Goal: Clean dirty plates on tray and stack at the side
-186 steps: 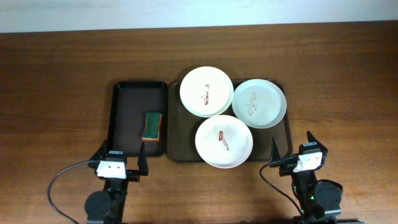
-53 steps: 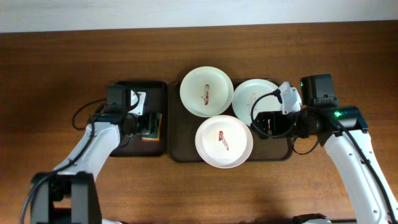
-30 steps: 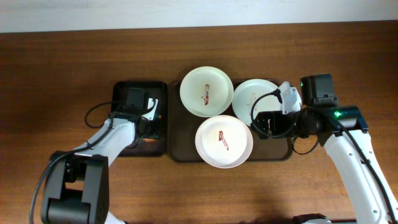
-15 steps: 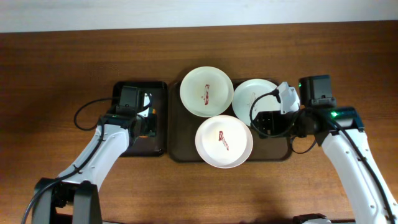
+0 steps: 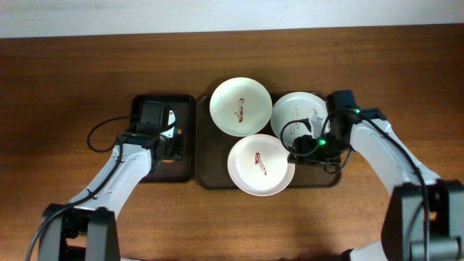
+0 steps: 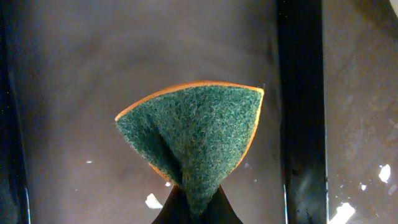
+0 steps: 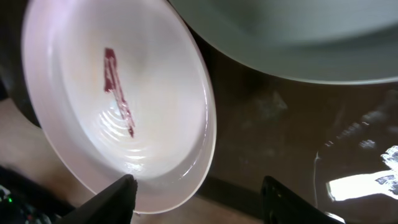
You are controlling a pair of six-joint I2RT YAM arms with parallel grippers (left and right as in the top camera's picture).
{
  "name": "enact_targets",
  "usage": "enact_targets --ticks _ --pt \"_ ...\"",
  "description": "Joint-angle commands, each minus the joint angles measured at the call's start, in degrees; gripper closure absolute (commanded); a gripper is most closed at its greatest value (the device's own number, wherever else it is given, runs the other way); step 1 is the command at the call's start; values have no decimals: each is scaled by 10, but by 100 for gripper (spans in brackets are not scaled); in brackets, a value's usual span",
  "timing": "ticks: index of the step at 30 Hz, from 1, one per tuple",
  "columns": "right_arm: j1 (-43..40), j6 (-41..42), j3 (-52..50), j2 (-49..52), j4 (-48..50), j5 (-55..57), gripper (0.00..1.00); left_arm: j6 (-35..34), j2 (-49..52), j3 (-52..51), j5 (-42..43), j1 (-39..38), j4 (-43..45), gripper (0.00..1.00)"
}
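Observation:
Three plates lie on the brown tray [image 5: 210, 178]: a white plate [image 5: 241, 106] at the back, a mint plate [image 5: 299, 114] on the right, and a front white plate [image 5: 259, 165], each streaked with red sauce. My right gripper [image 5: 296, 151] is open at the front plate's right edge. In the right wrist view that plate's rim [image 7: 205, 155] lies between my right gripper's [image 7: 199, 190] spread fingers, with the mint plate [image 7: 298, 37] above. My left gripper [image 6: 194, 210] is shut on a green sponge [image 6: 196, 140] with an orange edge, folded and hanging over the black tray [image 6: 74, 93].
The narrow black tray [image 5: 143, 174] sits left of the brown tray, with my left gripper [image 5: 174, 145] over its right half. Bare wooden table [image 5: 72, 80] surrounds both trays. A pale wall strip runs along the far edge.
My right wrist has turned and shifted left, from beside the mint plate to the front white plate's edge, its jaws narrowing. My left arm has moved down and across and closed on the sponge.

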Motion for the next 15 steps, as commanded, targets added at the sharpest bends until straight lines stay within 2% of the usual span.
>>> enact_targets --ticks 1,6,11,15 --pt "0 -4 -4 30 3 -25 39 -6 21 4 -4 0 4 99" --pt "19 -4 -4 49 20 -26 43 -6 55 4 -3 0 3 98" --pt "37 -2 -6 49 36 13 53 -6 78 4 -1 0 8 98" --pt "37 27 -13 49 40 47 54 -6 79 4 14 0 11 85"
